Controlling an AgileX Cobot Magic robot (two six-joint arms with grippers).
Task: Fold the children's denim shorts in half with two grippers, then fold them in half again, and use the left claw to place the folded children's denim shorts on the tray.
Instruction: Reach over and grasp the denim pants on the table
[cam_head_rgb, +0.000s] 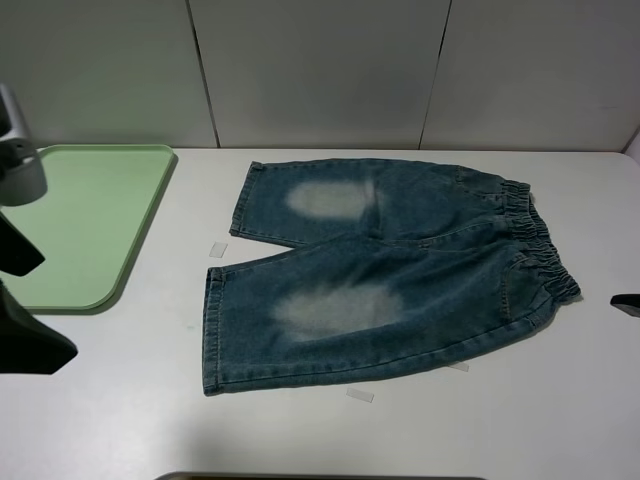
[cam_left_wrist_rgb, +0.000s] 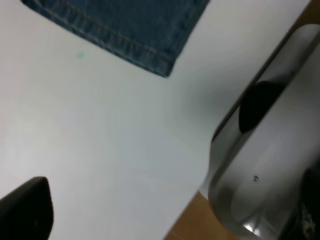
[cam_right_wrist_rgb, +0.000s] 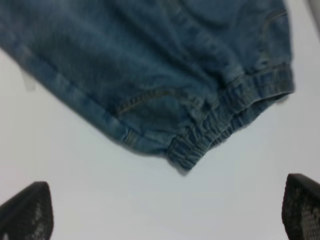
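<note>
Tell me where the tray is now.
In the exterior high view, the pale green tray lies on the left of the white table, beside the children's denim shorts but not touching them.

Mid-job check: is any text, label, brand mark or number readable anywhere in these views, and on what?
No readable text in any view.
Denim shorts: no label or print shows.
Tray: plain green, unmarked.
Tape scraps on the table: too small to tell if marked.

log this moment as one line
stage: start; blue washed denim shorts: flat, unfolded; pale green plastic tray: apart from shorts; right tool: open, off shorts
</note>
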